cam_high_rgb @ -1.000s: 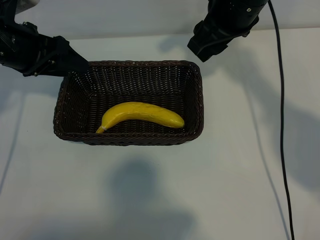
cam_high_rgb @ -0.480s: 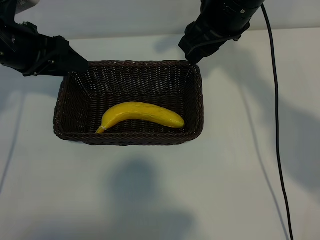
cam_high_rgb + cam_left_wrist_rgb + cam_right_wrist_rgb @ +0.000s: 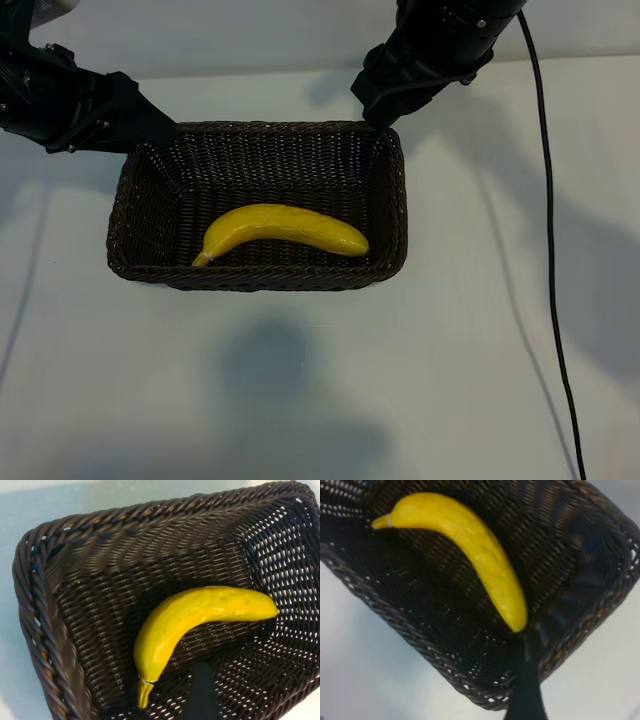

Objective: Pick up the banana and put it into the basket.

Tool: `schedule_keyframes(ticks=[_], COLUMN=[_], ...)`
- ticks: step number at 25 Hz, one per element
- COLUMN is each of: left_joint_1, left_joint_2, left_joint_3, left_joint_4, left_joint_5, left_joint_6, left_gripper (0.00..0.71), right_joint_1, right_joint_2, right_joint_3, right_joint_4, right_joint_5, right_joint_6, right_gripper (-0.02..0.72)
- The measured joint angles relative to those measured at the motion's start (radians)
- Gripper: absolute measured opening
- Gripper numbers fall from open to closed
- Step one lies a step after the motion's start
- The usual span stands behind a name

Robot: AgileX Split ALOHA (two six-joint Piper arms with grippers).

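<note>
Left hand (image 3: 165, 130) and right hand (image 3: 372, 108) both hover with fingers spread, gripping nothing.

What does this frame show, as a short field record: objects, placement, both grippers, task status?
banana: curved bright yellow banana, lying flat inside the basket
basket: rectangular dark brown woven wicker basket, on the white table
left gripper: at the basket's far left corner, open, holding nothing
right gripper: above the far right corner, open, holding nothing
task status: banana in basket

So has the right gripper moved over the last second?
Yes. The right gripper has shifted left in the exterior view, toward the basket far right corner; the banana lies unmoved.
</note>
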Motion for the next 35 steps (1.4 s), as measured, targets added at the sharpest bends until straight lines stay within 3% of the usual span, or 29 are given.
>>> schedule_keyframes(ticks=[35], left_joint_1=[0.0], left_joint_2=[0.0], left_joint_3=[0.0], left_joint_4=[0.0], left_joint_5=[0.0], left_joint_6=[0.002], left_gripper=[0.6], right_joint_1=[0.0], right_joint_2=[0.016], right_joint_3=[0.05], right_joint_4=[-0.016], right_joint_5=[0.0], right_joint_6=[0.0], right_gripper=[0.563])
